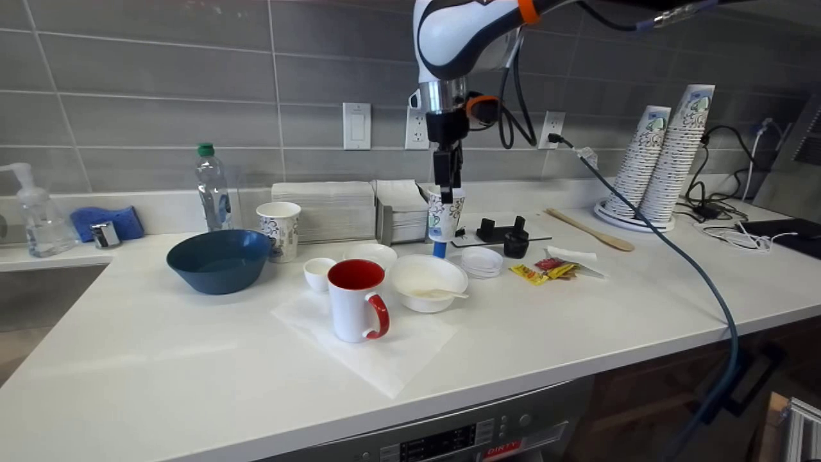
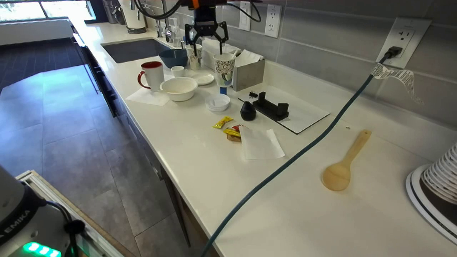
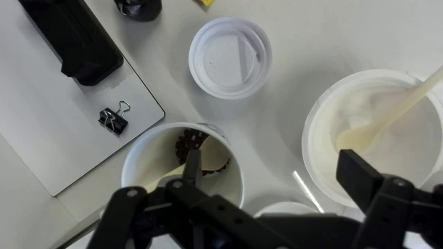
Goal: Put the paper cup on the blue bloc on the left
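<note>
Wrist view: the gripper (image 3: 271, 164) is seen with fingers wide apart, nothing being clamped. The patterned paper cup (image 3: 162, 154), upright on the blue block (image 1: 439, 249), is found toward nine o'clock of it; its rim could be caught by one overlapping fingertip.

In an exterior view, the far-left window (image 2: 59, 10) is overexposed, and the tiled floor (image 2: 71, 117) is partly washed by bluish glare. In the wrist view, soft shadows are cast across the tabletop (image 3: 277, 107).
</note>
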### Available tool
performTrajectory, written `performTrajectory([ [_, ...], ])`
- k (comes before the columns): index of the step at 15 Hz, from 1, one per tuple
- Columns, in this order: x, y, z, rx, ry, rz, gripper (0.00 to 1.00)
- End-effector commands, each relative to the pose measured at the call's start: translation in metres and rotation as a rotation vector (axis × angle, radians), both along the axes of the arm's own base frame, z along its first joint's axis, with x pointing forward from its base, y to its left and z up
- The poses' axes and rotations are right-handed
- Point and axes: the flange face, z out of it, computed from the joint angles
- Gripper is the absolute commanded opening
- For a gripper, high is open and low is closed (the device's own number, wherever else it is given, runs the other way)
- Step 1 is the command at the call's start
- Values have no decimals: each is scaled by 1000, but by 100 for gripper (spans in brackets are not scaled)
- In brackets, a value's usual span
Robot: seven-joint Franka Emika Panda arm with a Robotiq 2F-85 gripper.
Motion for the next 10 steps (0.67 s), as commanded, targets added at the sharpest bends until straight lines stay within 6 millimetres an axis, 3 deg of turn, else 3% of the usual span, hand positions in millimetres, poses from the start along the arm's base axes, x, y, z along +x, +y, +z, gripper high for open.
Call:
performTrajectory([
  [1,-39,-25,9,111,-117,-112,100],
  [6,-86,-59,25,206,-296,-276,100],
  [10,-143,-83,31,303,-356,-450,100],
])
